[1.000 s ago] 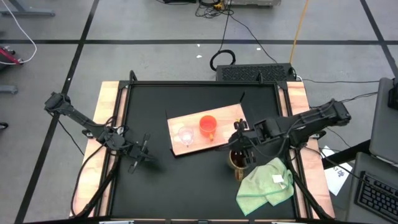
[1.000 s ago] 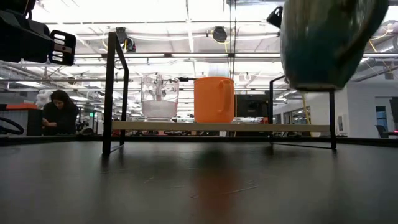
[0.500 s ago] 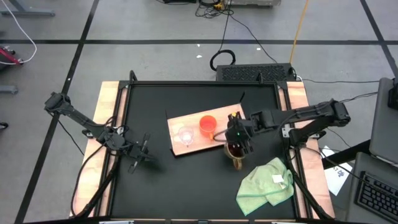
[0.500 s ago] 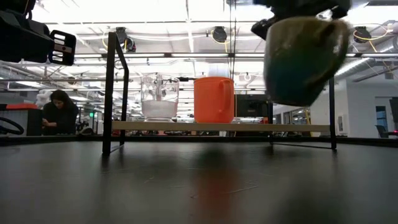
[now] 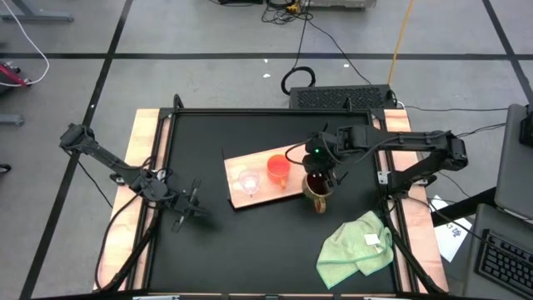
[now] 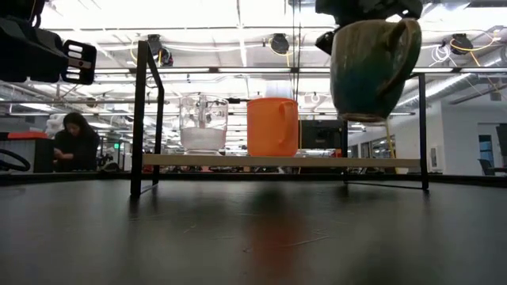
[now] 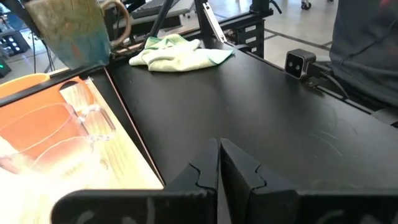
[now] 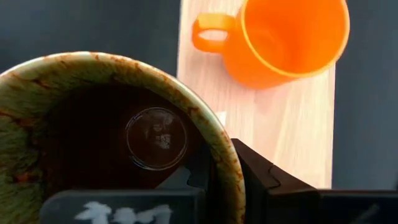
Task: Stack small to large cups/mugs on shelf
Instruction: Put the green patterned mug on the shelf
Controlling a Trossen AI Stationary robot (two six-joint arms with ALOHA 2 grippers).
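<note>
The dark green mug hangs from my right gripper, above the near right corner of the wooden shelf board; in the low view the mug is well above the board. The orange cup and the tiny clear glass cup stand upright on the board. My left gripper is shut and empty over the table's left part, left of the board. My right gripper holds the mug by its rim, one finger inside the mug and one outside. The fingers come from above, pointing down. The mug hangs upright, mouth up, lifted clear, its handle toward the table's near edge.
A light green cloth lies crumpled at the table's near right. The board stands on a black frame whose posts rise at its ends. Bare board shows to the right of the orange cup. A person sits in the room behind.
My right gripper has carried the mug from beside the green cloth toward the table's far edge and a little left, to the board's right end. The mug, tipped half a second ago, now hangs nearly upright and stays clear of the table.
</note>
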